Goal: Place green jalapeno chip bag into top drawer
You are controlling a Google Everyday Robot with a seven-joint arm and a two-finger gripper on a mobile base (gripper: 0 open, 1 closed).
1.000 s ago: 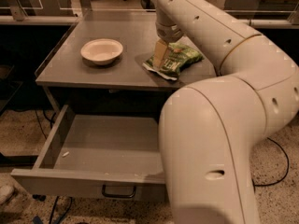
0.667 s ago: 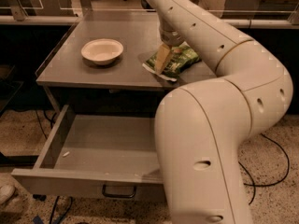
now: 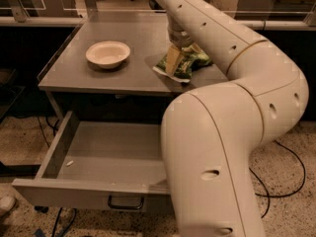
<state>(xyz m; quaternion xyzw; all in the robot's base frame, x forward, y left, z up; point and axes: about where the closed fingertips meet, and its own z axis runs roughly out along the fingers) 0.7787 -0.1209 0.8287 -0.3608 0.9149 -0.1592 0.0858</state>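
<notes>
The green jalapeno chip bag (image 3: 186, 63) lies on the grey tabletop (image 3: 133, 38) near its front right part, its white sealed edge toward the front. My gripper (image 3: 174, 59) comes down from above and sits on the left part of the bag. The top drawer (image 3: 69, 191) below the table is pulled out. Its inside is bare apart from a small white speck, and its dark pull handle (image 3: 123, 202) faces the front. My arm's large cream links (image 3: 217, 147) hide the drawer's right side.
A cream bowl (image 3: 108, 53) stands on the left part of the tabletop. Glass rails and chair legs stand behind the table. Dark cables (image 3: 281, 181) lie on the speckled floor at the right. A white shoe-like object (image 3: 6, 204) is at the lower left.
My arm's lower links have swung left and nearer the camera, covering more of the drawer's right side. The gripper stays on the chip bag, slightly lower. The bag has bunched up slightly; the bowl and drawer have not moved.
</notes>
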